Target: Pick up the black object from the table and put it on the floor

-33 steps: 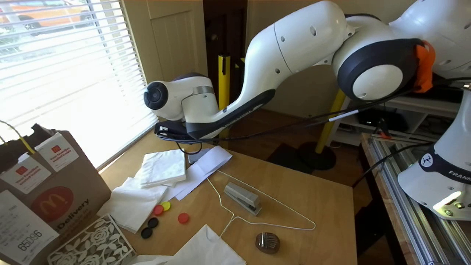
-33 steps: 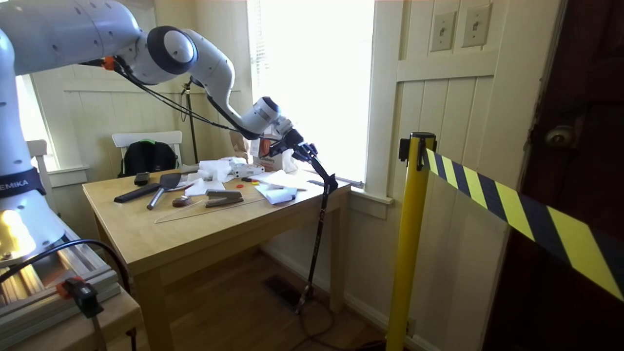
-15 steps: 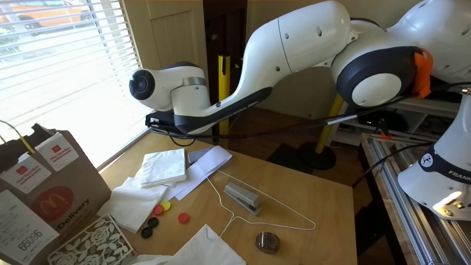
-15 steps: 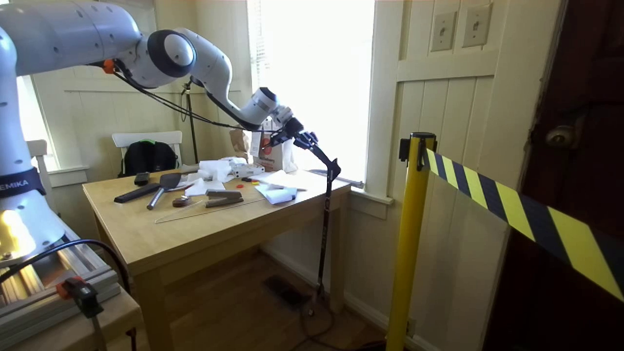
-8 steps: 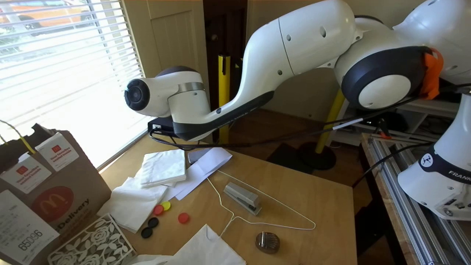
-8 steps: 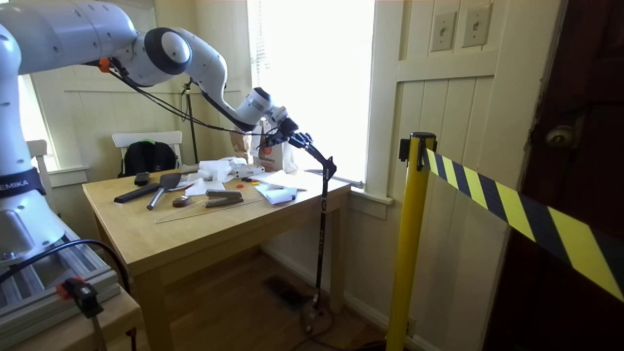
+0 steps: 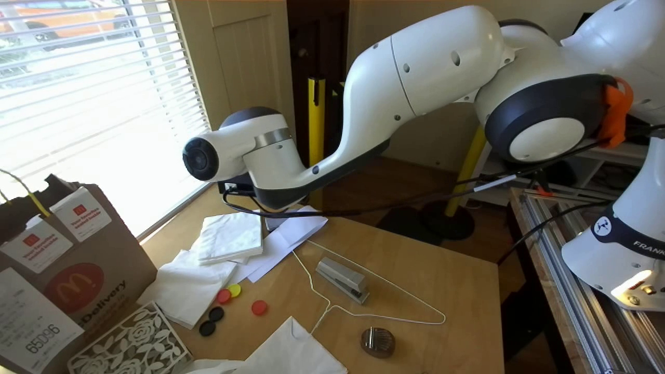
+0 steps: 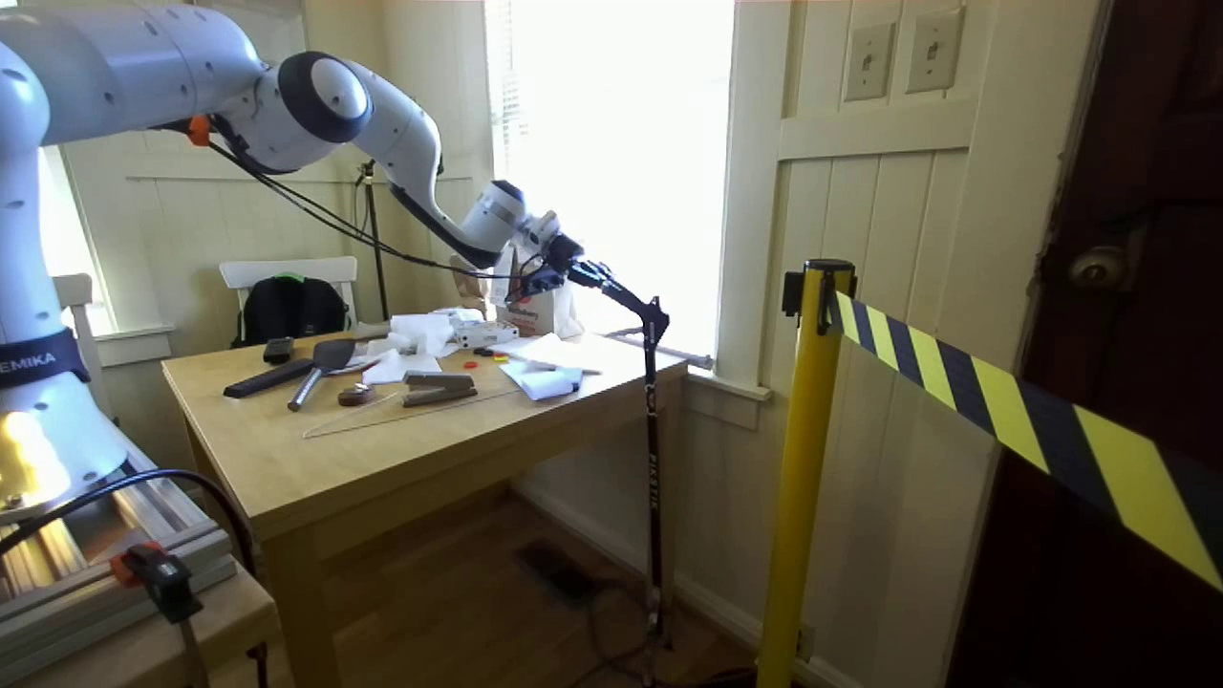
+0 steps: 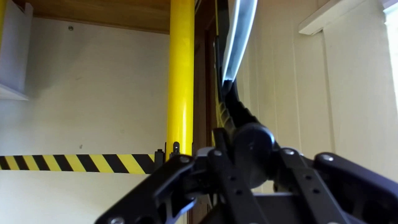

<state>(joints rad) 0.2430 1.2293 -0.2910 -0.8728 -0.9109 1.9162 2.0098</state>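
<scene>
The black object is a long, thin black stick with a handle; its shaft point(image 8: 654, 459) hangs nearly upright in an exterior view, beyond the table's far edge. Its lower end is close to the floor point(image 8: 430, 573); I cannot tell if it touches. My gripper point(image 8: 594, 273) is shut on the handle, above table height. In the wrist view, my gripper point(image 9: 248, 149) has its fingers on both sides of the rounded black handle point(image 9: 255, 137), with a pale lever point(image 9: 239, 40) beyond. The table point(image 7: 462, 296) also shows; there the arm hides the gripper and stick.
A yellow post point(image 8: 801, 459) with striped tape point(image 8: 1013, 411) stands near the stick. A table leg point(image 8: 661, 516) is close behind it. On the table are papers point(image 8: 545, 378), a stapler point(image 7: 343, 280), a wire hanger point(image 7: 384, 318) and a paper bag point(image 7: 114, 228). A cable point(image 7: 405, 202) runs along the arm.
The stick has swung from slanting to nearly upright, its lower end moving right and down in an exterior view. The wrist has shifted slightly, first up, then down. The gripper keeps its hold.
</scene>
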